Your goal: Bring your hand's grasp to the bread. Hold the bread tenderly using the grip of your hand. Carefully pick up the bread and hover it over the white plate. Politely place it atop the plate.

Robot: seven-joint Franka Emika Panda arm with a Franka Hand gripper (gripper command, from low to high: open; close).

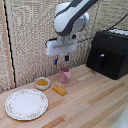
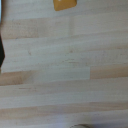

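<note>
Blue-tipped fingers hang apart on my claw (image 1: 60, 61), holding nothing, high above the wooden worktop (image 1: 95, 97). Just behind its line sits a pink cup (image 1: 64, 75). Below lies the bread (image 1: 59, 90), flat and alone, to the right of a small white bowl (image 1: 42, 83) and the white plate (image 1: 26, 104). I judge I should descend slowly, centre the fingers across the block's narrow sides, and close gently. My wrist view catches only the bread's edge.

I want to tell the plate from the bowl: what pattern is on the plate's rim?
The white plate has a thin reddish-brown patterned rim, best seen in the exterior view.
</note>
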